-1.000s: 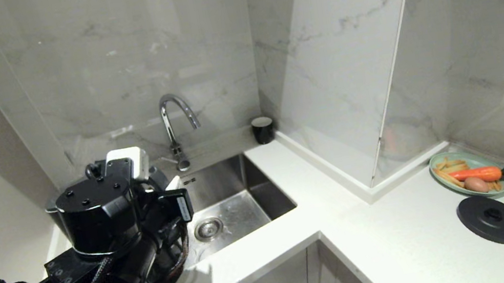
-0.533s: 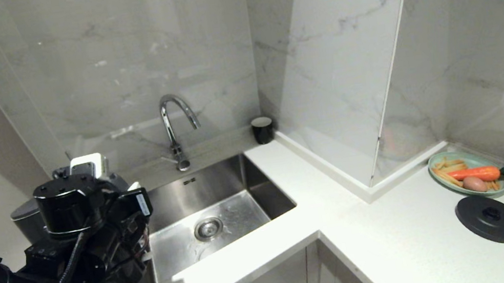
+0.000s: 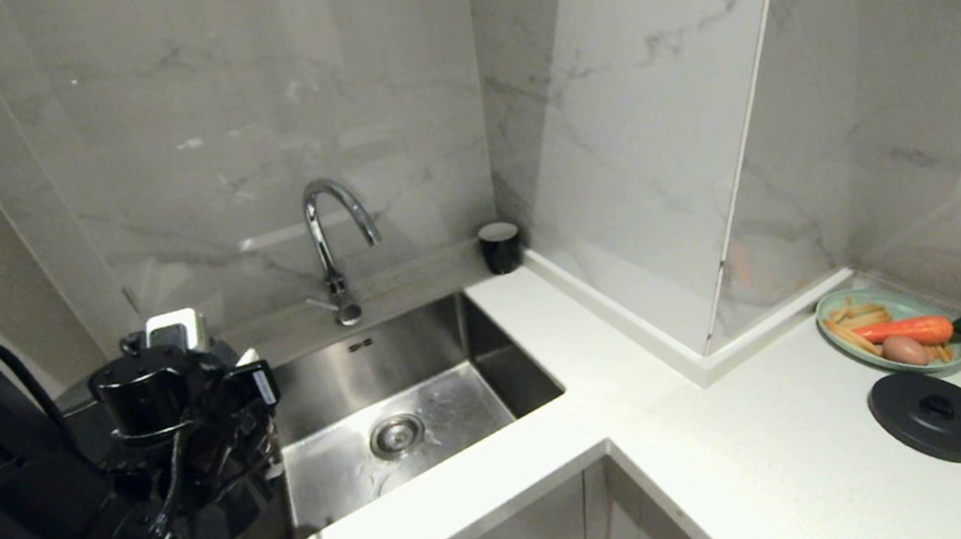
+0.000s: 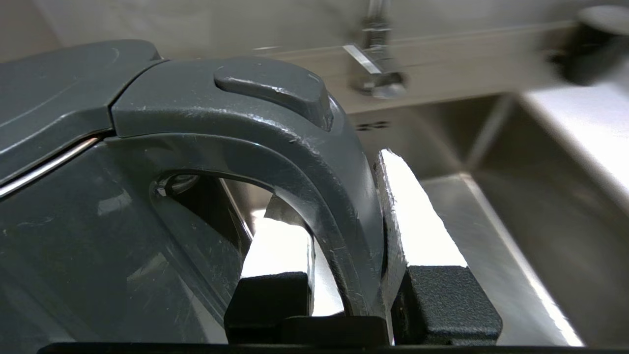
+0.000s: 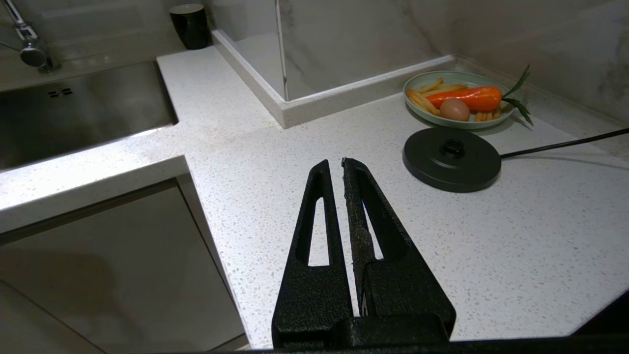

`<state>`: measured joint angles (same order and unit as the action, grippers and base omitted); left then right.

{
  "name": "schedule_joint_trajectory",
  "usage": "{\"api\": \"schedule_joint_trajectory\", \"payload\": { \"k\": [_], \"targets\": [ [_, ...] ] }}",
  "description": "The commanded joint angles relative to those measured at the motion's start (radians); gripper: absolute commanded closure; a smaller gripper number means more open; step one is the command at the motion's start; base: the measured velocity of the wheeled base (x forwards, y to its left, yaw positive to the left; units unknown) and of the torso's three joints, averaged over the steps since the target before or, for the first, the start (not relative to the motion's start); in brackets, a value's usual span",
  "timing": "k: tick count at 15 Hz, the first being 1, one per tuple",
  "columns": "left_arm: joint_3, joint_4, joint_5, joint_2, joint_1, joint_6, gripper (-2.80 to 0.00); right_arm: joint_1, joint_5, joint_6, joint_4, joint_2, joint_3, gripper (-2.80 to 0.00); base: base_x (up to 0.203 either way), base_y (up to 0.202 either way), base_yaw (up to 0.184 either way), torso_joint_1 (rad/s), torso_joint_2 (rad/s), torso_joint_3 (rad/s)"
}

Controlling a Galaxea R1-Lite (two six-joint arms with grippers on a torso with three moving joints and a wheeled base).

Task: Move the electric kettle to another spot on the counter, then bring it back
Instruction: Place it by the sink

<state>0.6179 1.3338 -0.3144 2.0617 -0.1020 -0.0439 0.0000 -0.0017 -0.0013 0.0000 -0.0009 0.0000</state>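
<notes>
The right end effector (image 5: 341,164) hangs over the front of the bench (image 5: 304,206), its two fingers pressed together on nothing, well apart from the kettle. Ahead of it a round black base disc (image 5: 451,164) lies flat on the bench with a cord (image 5: 565,143) running away from it, and just behind the disc sits a green plate (image 5: 459,123) with a carrot (image 5: 469,97), an egg and fries.

At the far left of the bench, beside the sink (image 3: 424,400), the left end effector (image 4: 344,255) is clamped on the loop handle of the kettle (image 4: 123,196). One finger sits inside the loop and the other on the outer side, so the handle's curved bar runs between them. The kettle's dark body and grey lid lie just past the fingers, on the side away from the sink.

From the head view the left end effector (image 3: 219,419) and its arm cover most of the kettle (image 3: 266,516); only its lower body and part of its grey top show, at the bench's left end by the sink edge. Whether it rests on the bench cannot be told.

Further back a tap (image 3: 336,243) rises behind the sink, and a small black cup (image 3: 502,248) stands in the corner against the marble wall.
</notes>
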Motion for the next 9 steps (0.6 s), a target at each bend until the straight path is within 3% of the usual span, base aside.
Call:
{"api": "schedule_joint_trajectory", "payload": {
  "k": [1, 9],
  "targets": [
    [0.024, 0.024, -0.002, 0.084, 0.027, 0.007, 0.0, 0.0, 0.0, 0.0, 0.0, 0.001, 0.0, 0.0, 0.0, 0.0, 0.0, 0.0, 0.0, 0.0],
    [-0.009, 0.03, 0.035, 0.127, 0.068, 0.007, 0.0, 0.0, 0.0, 0.0, 0.0, 0.001, 0.0, 0.0, 0.0, 0.0, 0.0, 0.0, 0.0, 0.0]
  ]
}}
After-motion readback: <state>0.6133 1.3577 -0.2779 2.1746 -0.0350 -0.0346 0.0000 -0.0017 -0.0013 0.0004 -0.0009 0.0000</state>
